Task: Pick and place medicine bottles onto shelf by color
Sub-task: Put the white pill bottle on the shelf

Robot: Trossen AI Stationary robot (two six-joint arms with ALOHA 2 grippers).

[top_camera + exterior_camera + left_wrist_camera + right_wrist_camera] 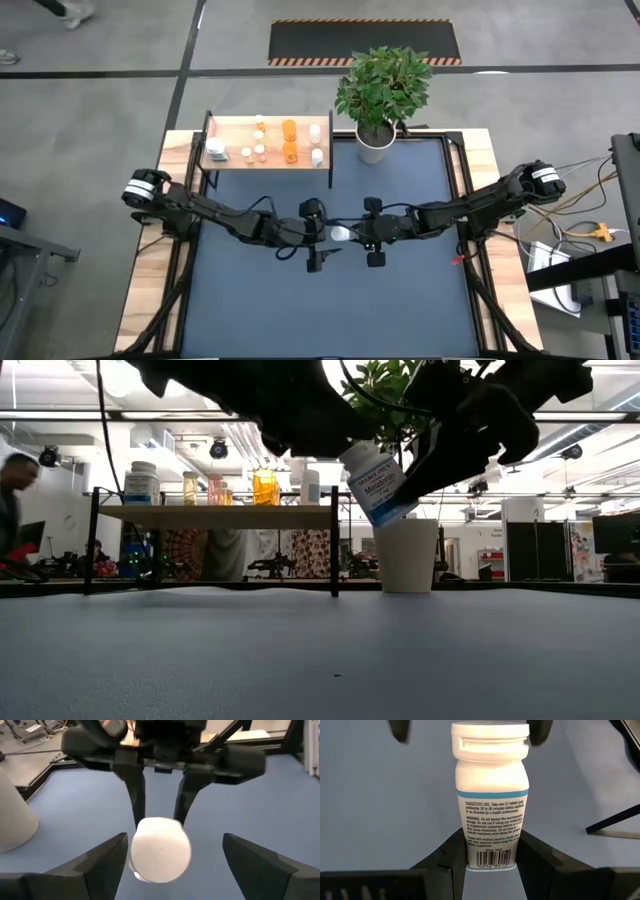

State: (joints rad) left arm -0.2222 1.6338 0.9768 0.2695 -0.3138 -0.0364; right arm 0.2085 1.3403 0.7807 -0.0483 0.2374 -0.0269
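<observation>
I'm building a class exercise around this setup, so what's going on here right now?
The two arms meet above the middle of the table. The right gripper holds a white bottle by its base, tilted in mid-air. The left gripper faces the bottle's cap with fingers open on either side, not gripping. Other white and orange bottles already stand on the shelf beside a potted plant.

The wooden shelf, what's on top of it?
The shelf holds small white and orange bottles. Nothing covers them from above; their labels are too small to read.
</observation>
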